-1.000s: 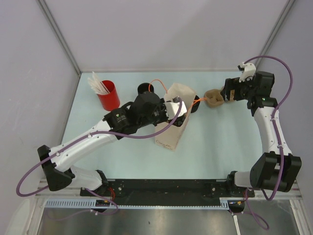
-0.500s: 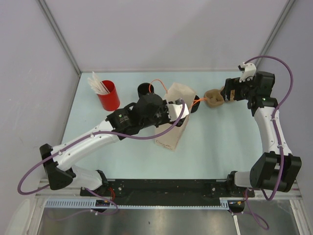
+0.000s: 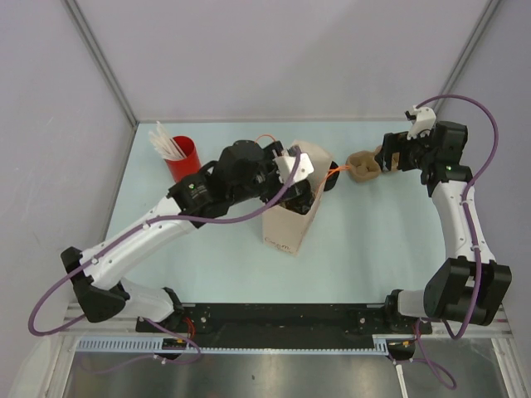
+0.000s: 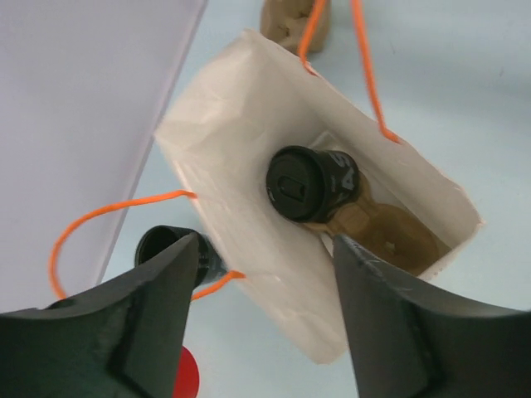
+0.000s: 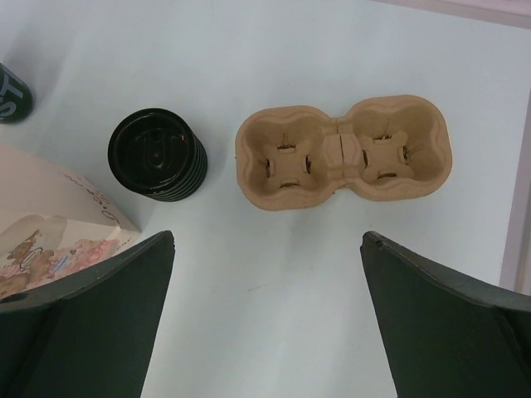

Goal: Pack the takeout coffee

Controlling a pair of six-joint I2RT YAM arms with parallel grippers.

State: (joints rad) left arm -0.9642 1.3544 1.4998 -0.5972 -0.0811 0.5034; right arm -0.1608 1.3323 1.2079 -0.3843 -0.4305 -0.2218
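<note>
We see our left end effector [image 4: 265, 249] spread wide above the paper bag [image 4: 224, 133], takeout coffee [image 4: 309, 184] inside; right end effector [image 5: 265, 245] wide, empty.

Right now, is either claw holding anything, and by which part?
Nothing is held. The left claw is open above the white paper bag containing the black coffee cup; the right claw is open above the brown cardboard carrier.

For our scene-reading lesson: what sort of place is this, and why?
Probably a robotics lab cell: two arms bolted at a table edge, plain grey walls, staged props like a paper bag and cup carrier.
</note>
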